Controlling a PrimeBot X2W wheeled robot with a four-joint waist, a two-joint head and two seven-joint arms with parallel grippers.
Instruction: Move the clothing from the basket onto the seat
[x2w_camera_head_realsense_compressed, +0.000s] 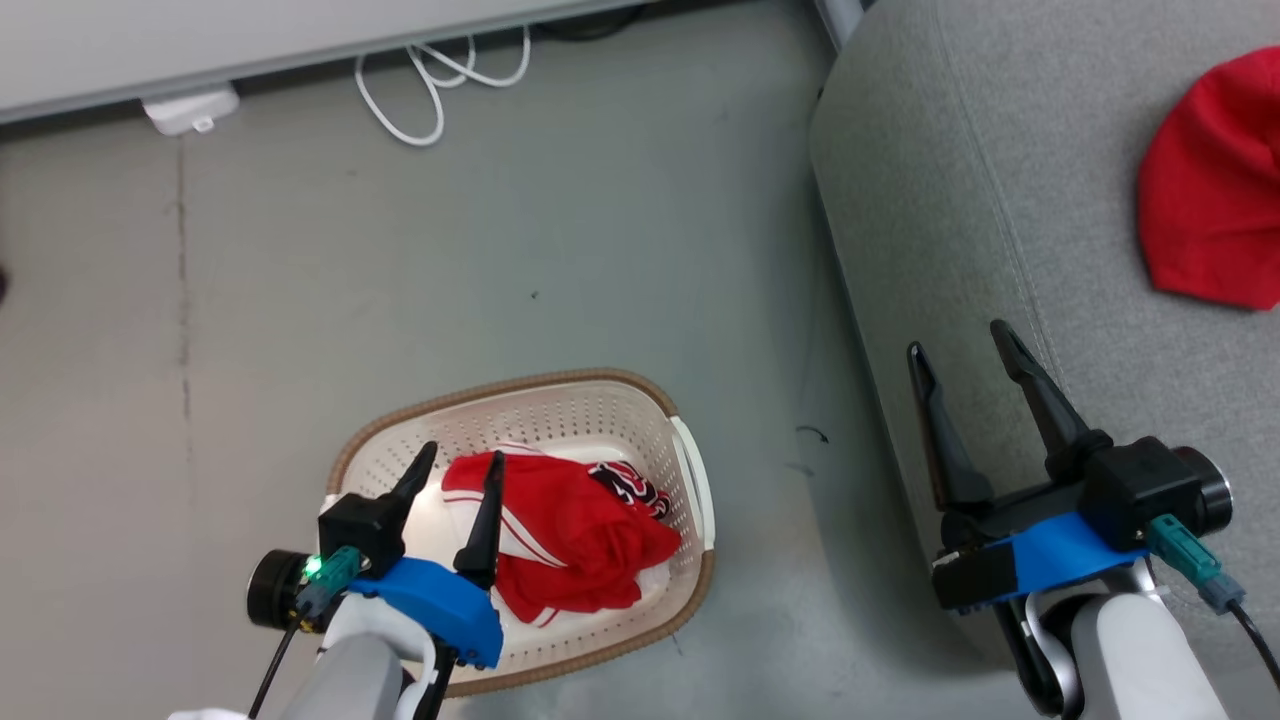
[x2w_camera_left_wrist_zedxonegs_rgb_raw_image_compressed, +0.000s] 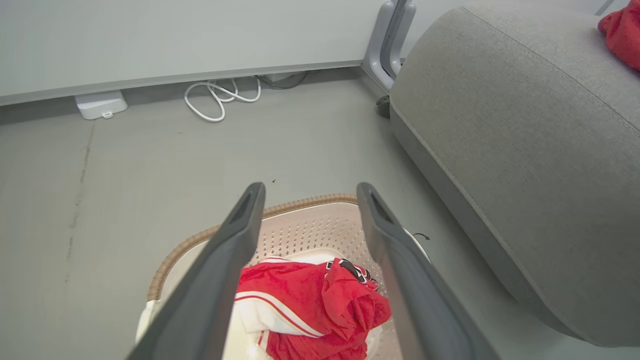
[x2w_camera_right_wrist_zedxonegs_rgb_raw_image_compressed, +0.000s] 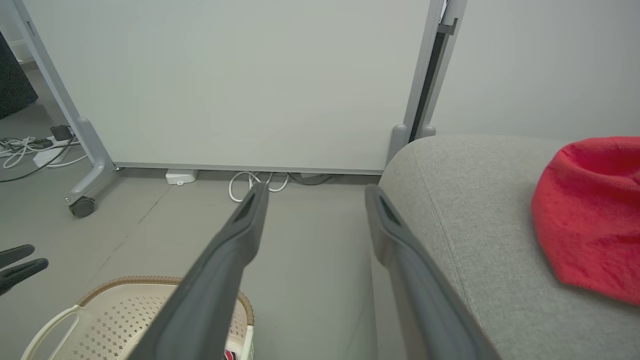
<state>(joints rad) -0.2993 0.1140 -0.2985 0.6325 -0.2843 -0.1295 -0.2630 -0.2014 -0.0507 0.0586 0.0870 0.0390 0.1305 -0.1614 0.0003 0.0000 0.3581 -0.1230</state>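
A crumpled red garment with white trim and black-and-white lettering (x2w_camera_head_realsense_compressed: 575, 535) (x2w_camera_left_wrist_zedxonegs_rgb_raw_image_compressed: 315, 310) lies in the cream perforated basket (x2w_camera_head_realsense_compressed: 600, 405) (x2w_camera_left_wrist_zedxonegs_rgb_raw_image_compressed: 305, 230) (x2w_camera_right_wrist_zedxonegs_rgb_raw_image_compressed: 125, 310) on the floor. A second red garment (x2w_camera_head_realsense_compressed: 1215, 190) (x2w_camera_right_wrist_zedxonegs_rgb_raw_image_compressed: 590, 215) (x2w_camera_left_wrist_zedxonegs_rgb_raw_image_compressed: 625, 30) rests on the grey sofa seat (x2w_camera_head_realsense_compressed: 960, 170) (x2w_camera_left_wrist_zedxonegs_rgb_raw_image_compressed: 525, 130) (x2w_camera_right_wrist_zedxonegs_rgb_raw_image_compressed: 475, 200). My left gripper (x2w_camera_head_realsense_compressed: 462, 462) (x2w_camera_left_wrist_zedxonegs_rgb_raw_image_compressed: 309, 189) hangs open above the basket's left half, over the red garment, holding nothing. My right gripper (x2w_camera_head_realsense_compressed: 958, 338) (x2w_camera_right_wrist_zedxonegs_rgb_raw_image_compressed: 315, 190) stands open and empty over the sofa's near-left edge.
A white cable (x2w_camera_head_realsense_compressed: 440, 75) and a white power block (x2w_camera_head_realsense_compressed: 190, 108) lie on the grey floor by a partition panel (x2w_camera_right_wrist_zedxonegs_rgb_raw_image_compressed: 225, 85) on castors (x2w_camera_right_wrist_zedxonegs_rgb_raw_image_compressed: 82, 206). More cables (x2w_camera_right_wrist_zedxonegs_rgb_raw_image_compressed: 30, 150) lie at the far left. Bare floor separates basket and sofa.
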